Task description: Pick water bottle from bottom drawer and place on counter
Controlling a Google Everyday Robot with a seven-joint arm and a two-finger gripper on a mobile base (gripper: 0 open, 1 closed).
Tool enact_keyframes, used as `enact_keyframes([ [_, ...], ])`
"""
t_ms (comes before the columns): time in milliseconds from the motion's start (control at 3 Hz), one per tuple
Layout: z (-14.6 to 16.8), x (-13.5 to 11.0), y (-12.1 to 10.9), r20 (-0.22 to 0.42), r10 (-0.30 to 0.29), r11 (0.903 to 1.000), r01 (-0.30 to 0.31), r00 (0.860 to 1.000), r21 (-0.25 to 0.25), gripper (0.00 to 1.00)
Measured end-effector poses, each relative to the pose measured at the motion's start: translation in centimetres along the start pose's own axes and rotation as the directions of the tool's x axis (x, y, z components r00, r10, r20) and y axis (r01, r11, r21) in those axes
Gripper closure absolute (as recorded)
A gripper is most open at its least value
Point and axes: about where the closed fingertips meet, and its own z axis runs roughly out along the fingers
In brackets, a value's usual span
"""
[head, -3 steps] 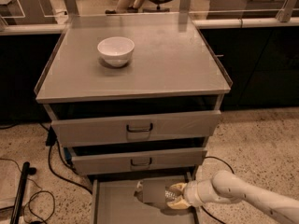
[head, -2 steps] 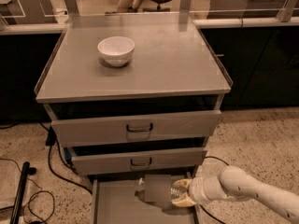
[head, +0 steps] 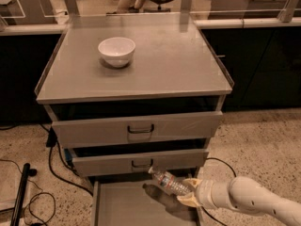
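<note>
The water bottle [head: 165, 181] is clear ribbed plastic with a white cap, tilted with its cap up to the left. My gripper [head: 187, 197] is shut on the bottle's lower end and holds it above the floor of the bottom drawer [head: 127, 206], which is pulled open at the bottom of the view. The bottle's shadow falls on the drawer floor. My white arm [head: 249, 201] comes in from the lower right. The counter [head: 178, 65] is the broad grey cabinet top above.
A white bowl [head: 116, 50] stands on the counter's left half. Two grey drawers with dark loop handles [head: 140, 129] sit partly open above the bottom drawer. Black cables [head: 56, 164] lie on the speckled floor at left. A pale ledge with posts [head: 141, 21] runs behind.
The bottle has come up off the drawer floor in my gripper and now tilts up-left in front of the middle drawer. My arm has risen a little.
</note>
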Motion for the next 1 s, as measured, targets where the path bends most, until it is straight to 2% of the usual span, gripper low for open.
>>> enact_keyframes([
  [333,-3.3,-1.9,-1.7,0.005,0.020,0.9953,-0.021,1.000,0.094,1.00],
  [667,-7.3,-4.6,-4.4,0.039,-0.019,0.9933,0.014,0.999,0.114,1.00],
  [1000,-10.9,-6.9,-6.4,0.095,-0.057,0.9953,0.049,0.994,0.083,1.00],
])
